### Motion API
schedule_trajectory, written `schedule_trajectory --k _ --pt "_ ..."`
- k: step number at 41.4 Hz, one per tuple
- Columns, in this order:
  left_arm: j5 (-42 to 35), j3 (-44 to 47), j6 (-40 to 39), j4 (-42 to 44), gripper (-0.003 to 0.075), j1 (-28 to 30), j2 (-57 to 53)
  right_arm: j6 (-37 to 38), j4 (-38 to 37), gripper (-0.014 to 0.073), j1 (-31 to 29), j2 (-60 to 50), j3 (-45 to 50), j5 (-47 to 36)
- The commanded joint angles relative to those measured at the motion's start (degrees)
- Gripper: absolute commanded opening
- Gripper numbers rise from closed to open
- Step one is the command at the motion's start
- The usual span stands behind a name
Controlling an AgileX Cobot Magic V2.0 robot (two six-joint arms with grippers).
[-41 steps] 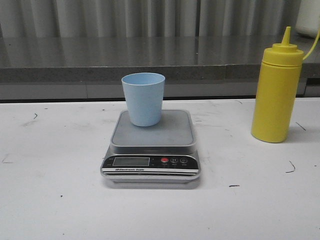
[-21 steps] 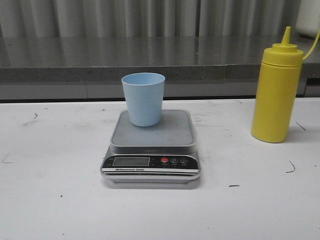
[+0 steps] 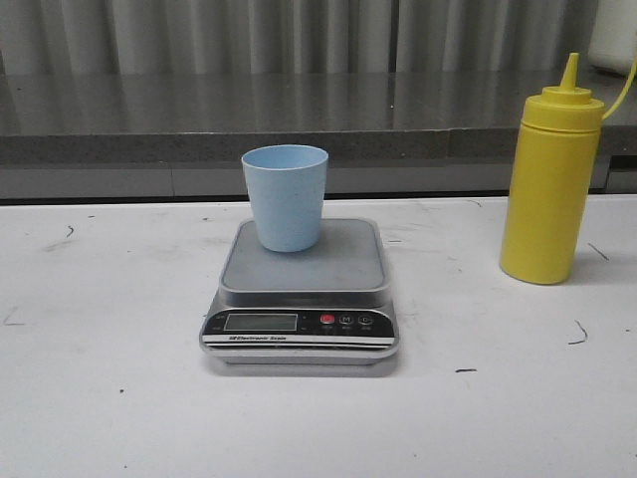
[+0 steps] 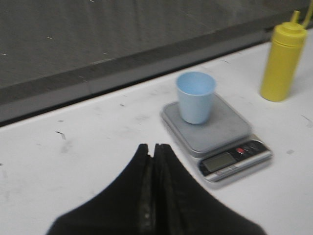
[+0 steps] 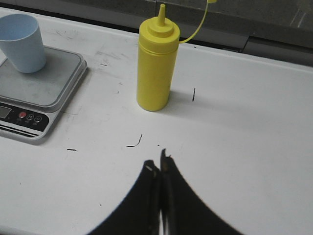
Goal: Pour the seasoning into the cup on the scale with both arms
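2 arms outside front view, scale (image 3: pixel 301 289) display unreadable

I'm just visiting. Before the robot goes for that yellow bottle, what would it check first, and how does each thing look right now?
1. Cup upright on the scale platform: ok.
2. Yellow bottle upright on the table, apart from the scale: ok.
3. Cup empty: cannot tell; only part of its inside shows.
4. Right hand open to take the bottle: not ok, fingers shut.
5. Left hand free, holding nothing: ok, shut and empty.
6. Scale display reading: cannot tell, too small.
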Motion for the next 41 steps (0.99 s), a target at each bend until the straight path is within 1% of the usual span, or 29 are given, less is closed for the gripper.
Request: schedule_trajectory --k 1,3,6,11,14,18,23,41 --pt "-12.4 5.4 0.0 1.5 -0.0020 5.6 -4.5 -0.4 0.0 -0.0067 -0.1 0.4 -2.0 -4.3" --pt "-17.6 9.7 0.0 1.5 -0.0020 8.6 -7.3 -0.4 0.0 -0.0067 -0.1 0.4 -2.0 -4.3" --pt "-22.9 15.6 0.0 1.3 -0.0020 12.5 -11.1 -0.4 0.0 -0.0067 -0.1 0.4 -2.0 -4.3" --pt "-28.0 24.2 -0.4 -0.4 -0.0020 18.2 -17.2 -0.4 0.0 -0.0067 -0.1 0.4 -2.0 -4.3" --pt "-29.6 27.7 -0.4 -0.5 -0.0020 19.5 -20.2 -0.4 0.0 -0.0067 -0.1 0.4 -2.0 -4.3" --pt "-31.5 31.6 -0.5 -2.0 -0.0020 20.1 -23.6 -0.4 0.0 -0.0067 -0.1 0.4 -2.0 -4.3" --pt "-36.2 35.0 -0.5 -3.1 -0.0020 20.1 -23.4 -0.4 0.0 -0.0067 -0.1 0.4 -2.0 -4.1" --pt "-35.8 35.1 -0.5 -3.1 -0.0020 20.1 -23.4 -0.4 0.0 -0.0067 -0.1 0.4 -2.0 -4.2"
